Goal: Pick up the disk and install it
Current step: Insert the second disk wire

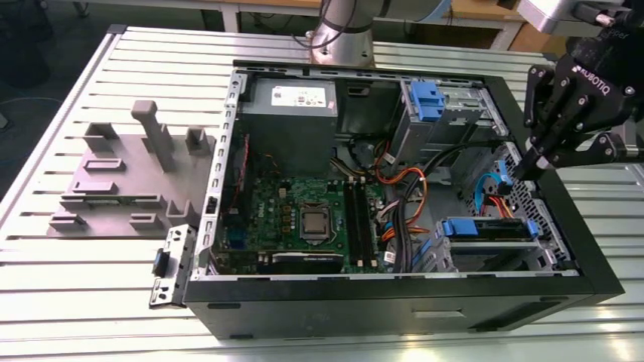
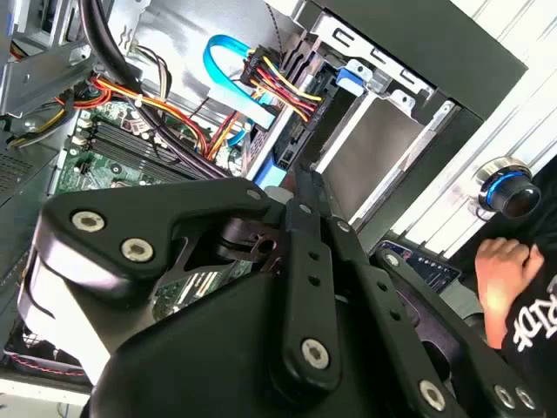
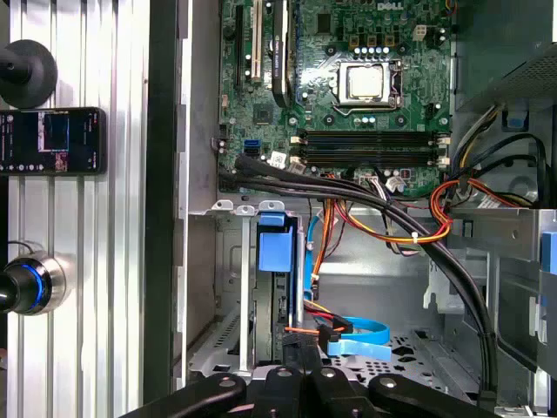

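The disk [image 1: 490,229] stands on edge inside the silver cage [image 1: 493,253] at the near corner of the open computer case, on the exterior view's right. Its blue rail frame [image 1: 458,226] faces the motherboard. The first wrist view shows that blue frame end [image 3: 272,251] between the cage walls. My black gripper [image 1: 524,170] hangs above the case's wall on that side, a little beyond the cage, and touches nothing. Its fingers are pressed together with nothing between them in both wrist views [image 3: 305,353] [image 2: 300,183].
A grey power-supply box [image 1: 292,113] and the motherboard [image 1: 302,211] fill the case, with cable bundles [image 1: 403,188] crossing near the cage. A second silver cage with a blue latch [image 1: 427,102] stands behind. A grey fixture [image 1: 131,173] sits on the exterior view's left. A hand [image 2: 500,261] rests beside the case.
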You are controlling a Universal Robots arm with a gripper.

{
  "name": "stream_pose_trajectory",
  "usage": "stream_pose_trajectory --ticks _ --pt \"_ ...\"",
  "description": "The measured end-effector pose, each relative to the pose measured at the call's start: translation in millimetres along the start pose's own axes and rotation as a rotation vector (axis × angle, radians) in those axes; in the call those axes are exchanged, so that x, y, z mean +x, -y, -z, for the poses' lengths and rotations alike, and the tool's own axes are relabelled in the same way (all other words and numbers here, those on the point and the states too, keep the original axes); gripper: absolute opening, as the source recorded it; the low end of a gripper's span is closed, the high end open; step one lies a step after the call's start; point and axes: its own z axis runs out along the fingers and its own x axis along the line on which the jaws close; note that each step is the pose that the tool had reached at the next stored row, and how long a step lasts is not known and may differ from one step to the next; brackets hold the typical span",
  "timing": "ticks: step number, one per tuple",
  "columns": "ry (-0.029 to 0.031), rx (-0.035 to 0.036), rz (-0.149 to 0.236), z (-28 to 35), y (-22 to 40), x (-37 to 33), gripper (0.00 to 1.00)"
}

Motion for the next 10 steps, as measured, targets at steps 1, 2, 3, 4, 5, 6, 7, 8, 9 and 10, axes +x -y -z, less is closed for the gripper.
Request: stream_pose_trajectory --ticks 1,2,3,4,5,6,7,8,9,10 --pt "0.0000 0.0000 0.000 -1.5 0.0 -0.1 0.11" --pt "0.0001 0.0000 0.000 -3.0 0.0 -0.3 0.11" --pt "0.0000 0.0000 0.000 -3.0 0.0 -0.3 0.11" --pt "0.0000 0.0000 0.000 -3.3 0.0 -0.3 0.11" --pt "0.0000 0.0000 0.000 -3.7 0.0 -0.4 0.11" --pt "0.0000 0.0000 0.000 -3.7 0.0 -0.4 0.11" --pt "0.0000 0.0000 0.000 -3.7 0.0 -0.4 0.11" --pt "0.0000 0.0000 0.000 -3.8 0.0 -0.4 0.11" --pt "0.0000 0.0000 0.000 -3.9 0.0 -0.4 0.11" --pt "0.0000 0.0000 0.000 -3.9 0.0 -0.4 0.11"
